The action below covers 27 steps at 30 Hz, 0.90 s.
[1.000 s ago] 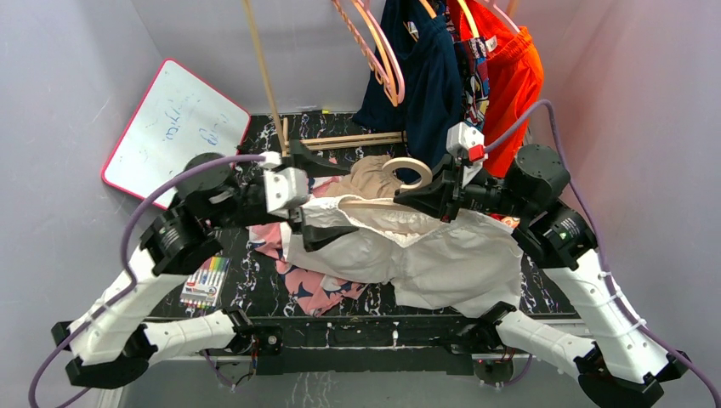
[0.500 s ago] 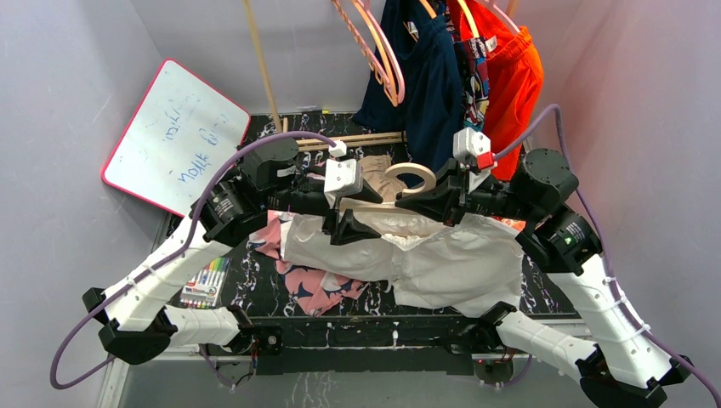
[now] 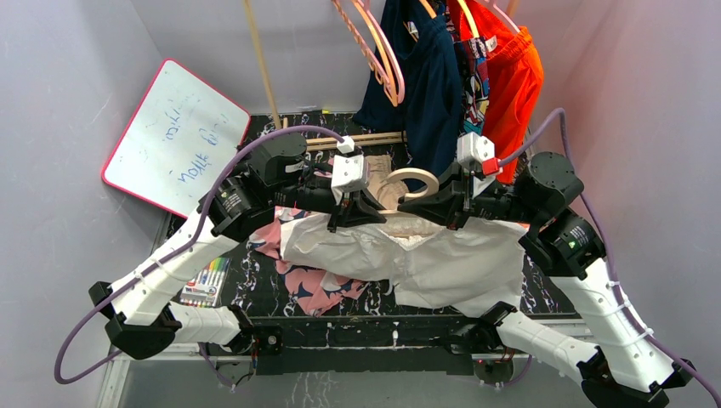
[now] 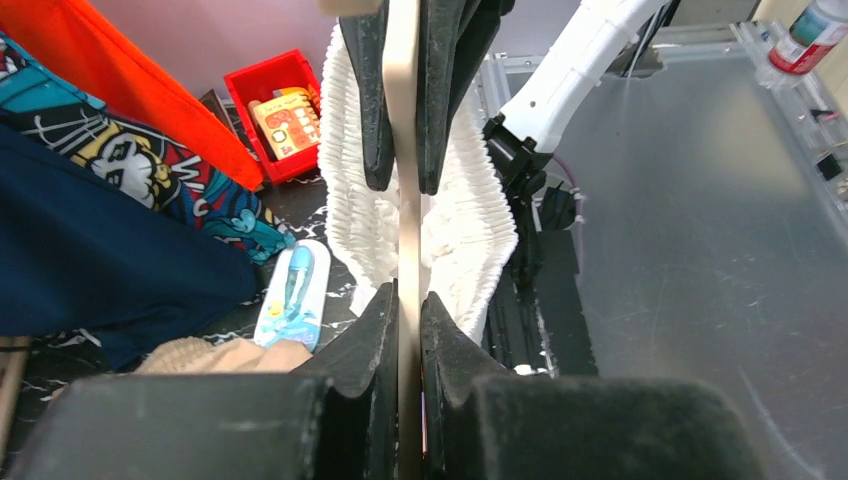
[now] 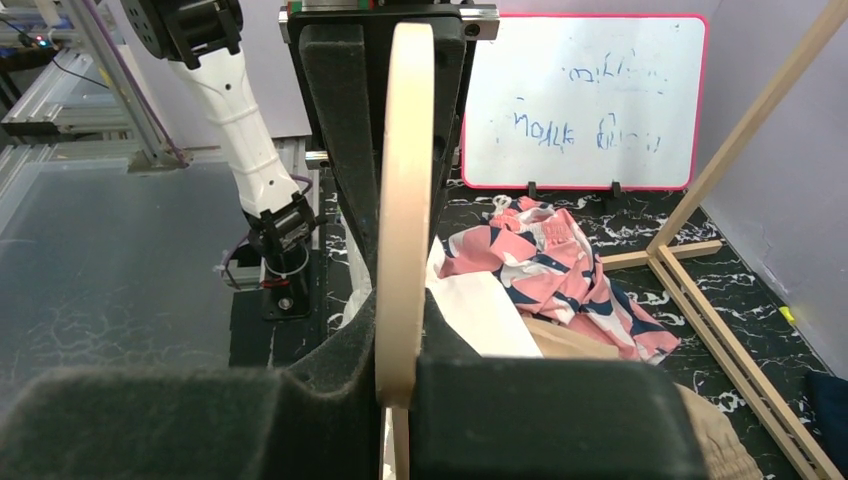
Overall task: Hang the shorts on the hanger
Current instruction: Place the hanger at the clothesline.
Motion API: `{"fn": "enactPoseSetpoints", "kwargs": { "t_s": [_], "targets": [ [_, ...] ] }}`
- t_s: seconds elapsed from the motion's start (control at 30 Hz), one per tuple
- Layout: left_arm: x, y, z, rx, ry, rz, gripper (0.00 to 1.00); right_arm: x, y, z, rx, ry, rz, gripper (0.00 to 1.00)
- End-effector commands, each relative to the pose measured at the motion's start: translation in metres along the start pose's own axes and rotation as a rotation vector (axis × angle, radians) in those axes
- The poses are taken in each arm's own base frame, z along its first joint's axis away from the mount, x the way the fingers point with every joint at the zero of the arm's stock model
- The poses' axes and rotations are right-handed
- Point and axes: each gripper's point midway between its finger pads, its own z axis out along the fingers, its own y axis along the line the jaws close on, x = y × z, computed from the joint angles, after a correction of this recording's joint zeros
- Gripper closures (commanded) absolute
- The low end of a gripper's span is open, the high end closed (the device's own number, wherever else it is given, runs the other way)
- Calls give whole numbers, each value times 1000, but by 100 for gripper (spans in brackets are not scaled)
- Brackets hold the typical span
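Spreading wide and white across the lower middle of the top view, the shorts (image 3: 459,263) hang below both arms, with the gathered waistband drawn up to frame centre. There the hanger (image 5: 405,200) is held up between the arms, its hook toward the upper frame. I judge the step in hand to be working the waistband onto the hanger. The left wrist view shows pleated elastic on both sides of the wooden arm, though whether it truly wraps round is hard to tell. Next, the right grip lets go of the hanger while the left holds it. Both arms reach inward from the lower corners, wrists facing each other. The left gripper (image 4: 405,310) is clamped tight on the hanger's arm. The right gripper (image 5: 400,320) is likewise closed on it, near the hook.
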Motion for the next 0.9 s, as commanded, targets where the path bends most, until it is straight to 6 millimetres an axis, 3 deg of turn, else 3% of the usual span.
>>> {"fn": "enactPoseSetpoints", "kwargs": {
  "t_s": [0.0, 0.03, 0.13, 0.27, 0.37, 0.6, 0.87],
  "targets": [
    [-13, -2, -3, 3, -29, 22, 100, -26, 6, -2, -13, -88, -86, 100],
    [-13, -2, -4, -1, -30, 25, 100, -25, 5, -3, -5, -88, -85, 99],
    [-15, -2, -7, -23, -47, 43, 100, -20, 4, -6, 21, -77, -76, 69],
    [-18, -5, -12, -30, -67, 65, 100, -10, 2, -12, 60, -42, -70, 52],
    [-18, -8, -14, -20, -67, 64, 100, -2, 0, -17, 88, -15, -76, 50],
    [-24, -16, -22, -13, -86, 77, 100, 13, -1, -28, 138, 44, -89, 57],
    [-31, -21, -22, 17, -107, 76, 100, 18, 1, -18, 86, 56, -56, 58]
  ]
}}
